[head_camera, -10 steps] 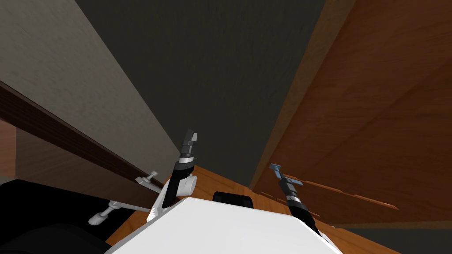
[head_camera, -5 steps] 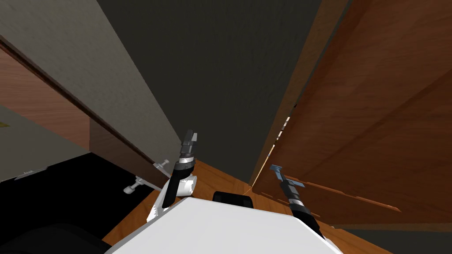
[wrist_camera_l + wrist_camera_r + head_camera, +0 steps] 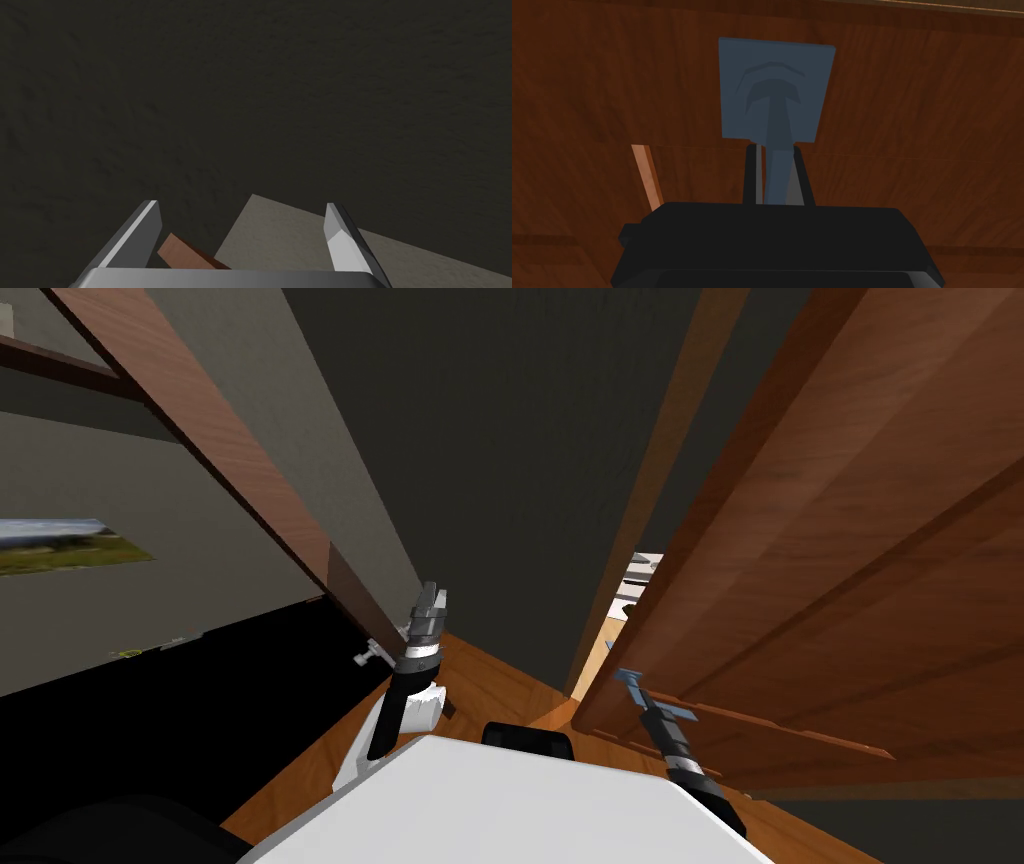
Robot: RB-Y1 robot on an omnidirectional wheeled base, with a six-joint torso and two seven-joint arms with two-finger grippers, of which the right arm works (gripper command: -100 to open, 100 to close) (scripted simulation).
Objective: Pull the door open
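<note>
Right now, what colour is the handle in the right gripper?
Slate blue handle, best seen in the right wrist view.

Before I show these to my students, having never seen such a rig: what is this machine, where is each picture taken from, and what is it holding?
It is a two-armed robot close to a brown wooden door. The wide picture comes from a camera on its head, looking down; the other two come from cameras on its hands. The right gripper is shut on the lever of the blue-grey door handle. The door stands ajar: a bright gap shows beside its edge. The left gripper is open, holds nothing and faces a dark wall.
</note>
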